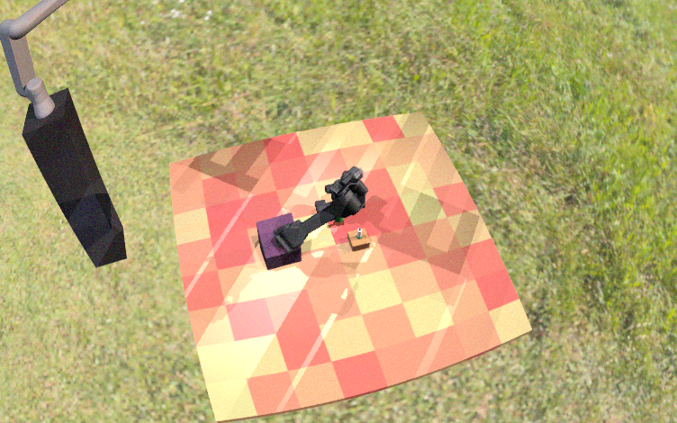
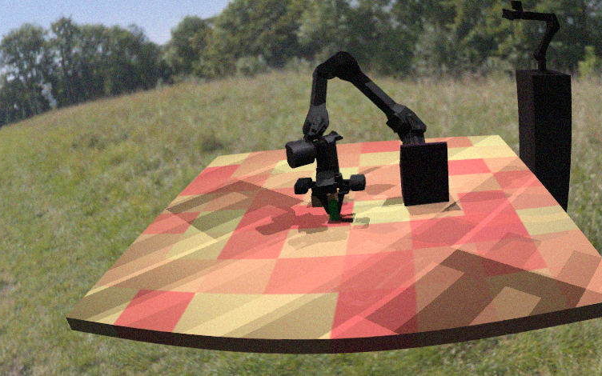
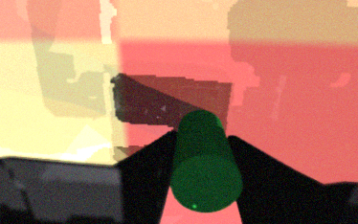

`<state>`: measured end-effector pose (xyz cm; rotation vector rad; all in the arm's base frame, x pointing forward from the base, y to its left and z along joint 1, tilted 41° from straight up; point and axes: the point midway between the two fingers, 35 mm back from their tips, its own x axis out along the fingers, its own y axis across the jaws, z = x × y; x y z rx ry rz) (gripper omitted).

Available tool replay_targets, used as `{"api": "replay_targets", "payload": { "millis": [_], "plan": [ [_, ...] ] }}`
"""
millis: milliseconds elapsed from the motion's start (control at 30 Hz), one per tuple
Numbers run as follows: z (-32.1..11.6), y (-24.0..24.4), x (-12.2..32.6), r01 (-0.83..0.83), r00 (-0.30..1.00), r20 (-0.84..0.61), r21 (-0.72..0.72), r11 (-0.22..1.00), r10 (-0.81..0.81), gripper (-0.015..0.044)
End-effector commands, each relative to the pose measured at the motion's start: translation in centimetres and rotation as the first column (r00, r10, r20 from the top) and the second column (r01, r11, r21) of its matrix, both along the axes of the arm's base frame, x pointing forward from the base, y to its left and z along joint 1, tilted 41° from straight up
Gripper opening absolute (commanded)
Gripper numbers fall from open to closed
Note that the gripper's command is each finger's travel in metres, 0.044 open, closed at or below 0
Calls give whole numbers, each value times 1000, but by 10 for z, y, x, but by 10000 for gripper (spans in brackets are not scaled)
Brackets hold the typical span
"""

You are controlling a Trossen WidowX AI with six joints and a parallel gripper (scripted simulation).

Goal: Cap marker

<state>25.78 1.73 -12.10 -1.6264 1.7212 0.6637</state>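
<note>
The green cap (image 1: 338, 220) (image 2: 334, 210) (image 3: 205, 163) stands upright at the table top. My gripper (image 2: 335, 212) (image 3: 201, 141) points down and is shut on the cap, with one finger on each side of it. In the top view the arm hides the fingers. The marker (image 1: 359, 233) stands upright in the holder block (image 1: 358, 240), its light tip bare. In the exterior view the block and marker are mostly hidden behind the gripper, and the wrist view does not show them.
The arm's dark purple base block (image 1: 281, 258) (image 2: 423, 174) stands on the checkered table (image 1: 373, 328) (image 2: 247, 315), beside the holder block. A tall black pedestal (image 1: 76, 178) (image 2: 544, 121) with another arm stands off the table. Shadows cross the table top.
</note>
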Motion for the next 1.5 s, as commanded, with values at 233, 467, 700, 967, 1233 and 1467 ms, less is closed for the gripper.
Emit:
{"api": "replay_targets", "payload": {
  "millis": [233,467,700,967,1233,1467],
  "plan": [
    [20,19,2,-4,1000,0,-3,1000,4,0],
    [37,33,1,-4,1000,0,-3,1000,4,0],
    [46,40,1,-4,1000,-1,-3,1000,4,0],
    [71,30,12,-5,1000,-1,0,1000,5,0],
    [100,16,22,-5,1000,-1,0,1000,5,0],
    [126,3,27,-5,1000,-1,-1,1000,5,0]
  ]
}}
